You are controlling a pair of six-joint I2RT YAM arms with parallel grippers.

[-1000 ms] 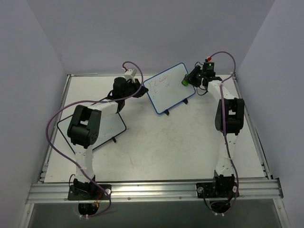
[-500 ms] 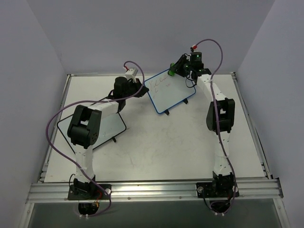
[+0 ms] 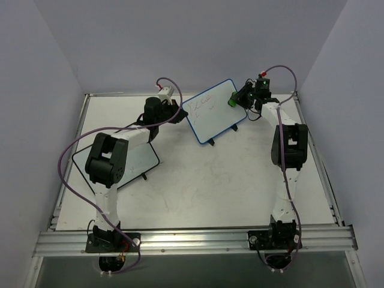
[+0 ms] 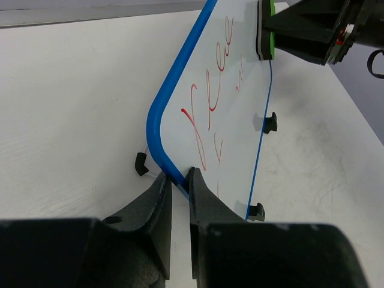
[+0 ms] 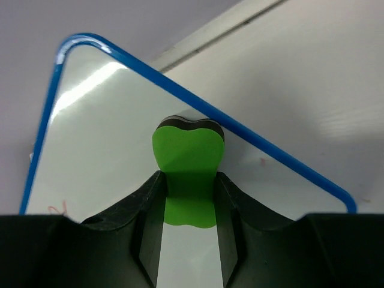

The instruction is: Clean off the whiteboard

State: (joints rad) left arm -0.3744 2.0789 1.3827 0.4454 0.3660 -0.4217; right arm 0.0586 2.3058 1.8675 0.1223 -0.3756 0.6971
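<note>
Blue-framed and rectangular, the small whiteboard (image 3: 210, 117) stands tilted between two outstretched arms, its upper left corner pinched in the left gripper (image 4: 178, 180), while the right gripper (image 5: 189, 177), elbow bent high, clamps a green foam eraser (image 5: 187, 153) against the board face just ahead of its fingertips.

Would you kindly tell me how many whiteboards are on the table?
2: the blue-framed whiteboard stands at the back centre; the black-framed whiteboard sits front-left, partly hidden beneath the left arm.
</note>
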